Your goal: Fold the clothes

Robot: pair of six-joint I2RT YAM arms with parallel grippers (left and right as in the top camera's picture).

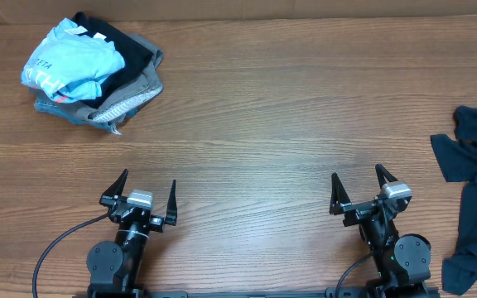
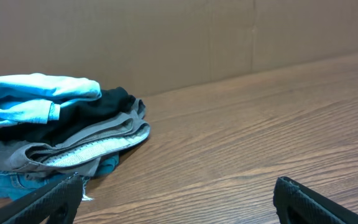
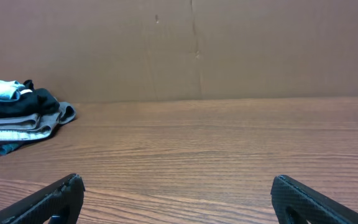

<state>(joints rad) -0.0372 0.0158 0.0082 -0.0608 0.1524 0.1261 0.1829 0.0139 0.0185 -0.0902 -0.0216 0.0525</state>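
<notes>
A crumpled dark navy T-shirt (image 1: 476, 190) lies at the table's right edge, partly cut off by the frame; no logo shows. My right gripper (image 1: 358, 175) is open and empty, to the left of the shirt and apart from it. My left gripper (image 1: 148, 180) is open and empty near the front left. In both wrist views the open fingers (image 2: 178, 193) (image 3: 178, 190) frame bare wood only. The dark shirt does not show in either wrist view.
A pile of folded clothes (image 1: 93, 70) sits at the back left: a light-blue shirt with white lettering on top, black and grey garments beneath. It also shows in the left wrist view (image 2: 61, 134) and the right wrist view (image 3: 20, 118). A brown wall (image 3: 197, 43) backs the table.
</notes>
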